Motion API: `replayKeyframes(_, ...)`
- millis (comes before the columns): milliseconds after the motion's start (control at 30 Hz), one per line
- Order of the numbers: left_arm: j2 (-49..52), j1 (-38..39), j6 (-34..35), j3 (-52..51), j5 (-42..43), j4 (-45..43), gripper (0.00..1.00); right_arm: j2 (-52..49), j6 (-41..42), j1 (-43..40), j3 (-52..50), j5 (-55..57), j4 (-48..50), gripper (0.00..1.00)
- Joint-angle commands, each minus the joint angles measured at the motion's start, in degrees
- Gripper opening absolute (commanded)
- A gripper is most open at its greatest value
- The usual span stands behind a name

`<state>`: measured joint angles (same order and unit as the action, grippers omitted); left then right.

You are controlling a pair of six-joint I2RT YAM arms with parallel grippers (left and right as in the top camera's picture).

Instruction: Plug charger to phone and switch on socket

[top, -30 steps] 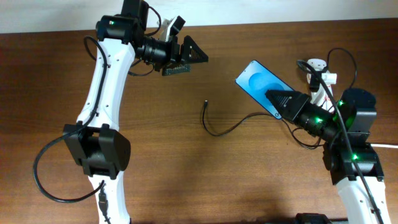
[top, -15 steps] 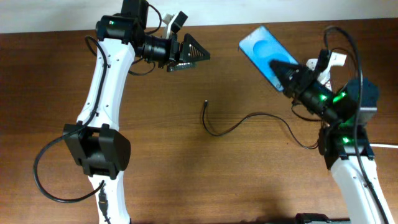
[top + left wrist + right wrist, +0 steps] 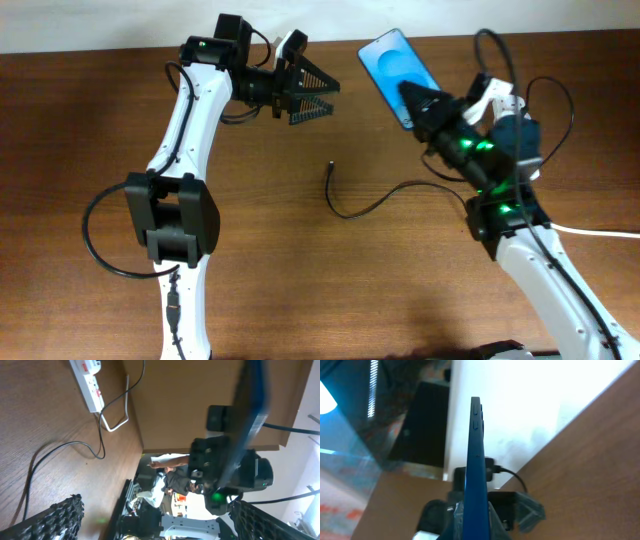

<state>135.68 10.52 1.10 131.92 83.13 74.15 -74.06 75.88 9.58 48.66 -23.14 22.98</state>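
While right claw (image 3: 418, 101) grips phone (image 3: 390, 62) aloft, left claw (image 3: 325, 97) gapes wide; charger (image 3: 350, 215) on table (image 3: 250, 260).

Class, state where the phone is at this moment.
In the overhead view, the phone is right of centre near the table's far edge, clamped in the right gripper, facing the open left gripper.

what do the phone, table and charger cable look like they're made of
The phone: glossy glass front, judging by its bright blue screen; the slim dark edge could be metal or plastic. The table: matte brown wood or wood-look laminate, grain visible. The charger: thin black cable, probably flexible plastic, since it curls.
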Motion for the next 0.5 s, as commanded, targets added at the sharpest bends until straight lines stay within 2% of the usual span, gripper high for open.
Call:
replayKeyframes(0,0.0,-0.2,-0.3,0.1,2.2,-1.4,0.99,-2.6,7.4,4.4,1.2,11.4,0.0,0.04)
replayKeyframes(100,0.0,-0.2,1.1,0.1,1.9,-4.3,1.0,-6.0,10.2,7.4,1.2,13.8,3.0,0.04)
replayKeyframes(167,0.0,-0.2,5.1,0.1,0.9,-8.2,1.0,-7.1,13.2,7.8,1.2,13.9,3.0,0.04)
replayKeyframes(333,0.0,0.1,16.0,0.1,-2.6,-16.9,1.0,-7.1,13.9,7.8,1.2,14.4,4.6,0.04)
replayKeyframes(467,0.0,1.6,19.8,0.1,-3.5,-21.2,0.98,-7.1,14.7,7.8,1.2,14.8,4.9,0.04)
